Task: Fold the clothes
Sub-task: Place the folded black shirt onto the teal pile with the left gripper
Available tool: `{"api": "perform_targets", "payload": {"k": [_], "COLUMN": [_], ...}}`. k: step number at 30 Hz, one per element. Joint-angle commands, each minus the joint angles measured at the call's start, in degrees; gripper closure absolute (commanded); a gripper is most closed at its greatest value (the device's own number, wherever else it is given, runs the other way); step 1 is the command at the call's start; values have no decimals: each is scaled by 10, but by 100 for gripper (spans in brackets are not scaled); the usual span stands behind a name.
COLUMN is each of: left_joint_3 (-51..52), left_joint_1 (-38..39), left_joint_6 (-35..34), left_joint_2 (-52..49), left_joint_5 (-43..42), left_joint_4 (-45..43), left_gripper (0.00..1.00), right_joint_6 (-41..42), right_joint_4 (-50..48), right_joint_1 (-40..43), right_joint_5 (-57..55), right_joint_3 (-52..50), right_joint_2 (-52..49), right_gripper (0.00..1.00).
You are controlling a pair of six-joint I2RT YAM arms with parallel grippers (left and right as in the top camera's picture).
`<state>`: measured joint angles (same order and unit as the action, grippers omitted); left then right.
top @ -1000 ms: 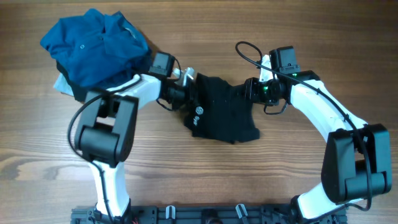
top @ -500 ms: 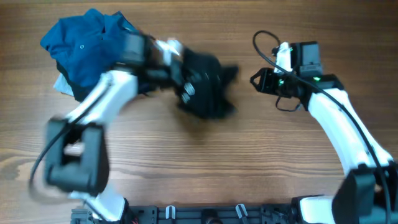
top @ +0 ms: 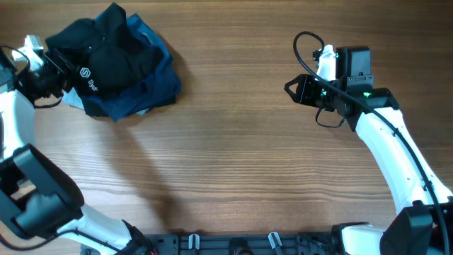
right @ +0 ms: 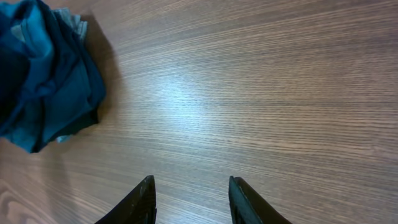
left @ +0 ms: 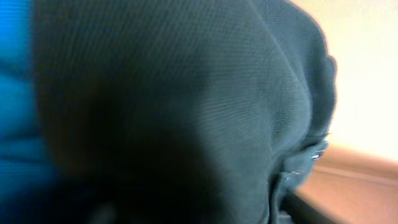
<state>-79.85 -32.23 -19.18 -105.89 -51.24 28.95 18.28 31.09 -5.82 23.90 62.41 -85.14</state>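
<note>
The black shirt with its white round logo lies bunched on top of the teal-blue polo at the table's far left. A bit of light-blue garment peeks out beneath. My left gripper is at the black shirt's left edge, its fingers buried in the cloth. Black fabric fills the left wrist view, with teal at the left margin. My right gripper is open and empty above bare wood at the right. The pile shows at the upper left of the right wrist view.
The wooden table spreads between the two arms. A black cable loops above the right wrist. A dark rail runs along the front edge.
My left arm swung the black shirt from the table's middle to the far left, onto the teal pile. My right gripper let go of it and rose.
</note>
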Motion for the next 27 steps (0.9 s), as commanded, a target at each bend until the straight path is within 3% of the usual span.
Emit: {"api": "perform_targets", "payload": {"k": [1,8,14,17,18,19,23,27], "left_joint_3": [3,-17,-86,-87,-87,-87,-87,-87], "left_joint_1": [3,-41,-2,78,107,139,232,245], "left_joint_6": [50,60,219,239,239,235,168,168], "left_joint_2": [-24,101,279,377,403,428,499,531], "left_joint_5": [61,113,157,216,240,275,429,458], "left_joint_4": [37,126,304,388,409,430,498,503], "left_gripper": [1,1,0,0,0,0,0,0], "right_joint_6": [16,-17,-106,-105,-102,-102,-104,-85], "right_joint_4": [3,-2,-132,-139,-139,-140,-108,-69], "right_joint_1": [0,0,0,0,0,0,0,0], "right_joint_5": [33,66,197,195,195,195,154,151], "right_joint_3": [7,7,15,47,53,56,56,56], "right_joint_2": [6,6,70,139,157,184,254,271], "right_gripper": [62,55,52,44,32,2,1,1]}}
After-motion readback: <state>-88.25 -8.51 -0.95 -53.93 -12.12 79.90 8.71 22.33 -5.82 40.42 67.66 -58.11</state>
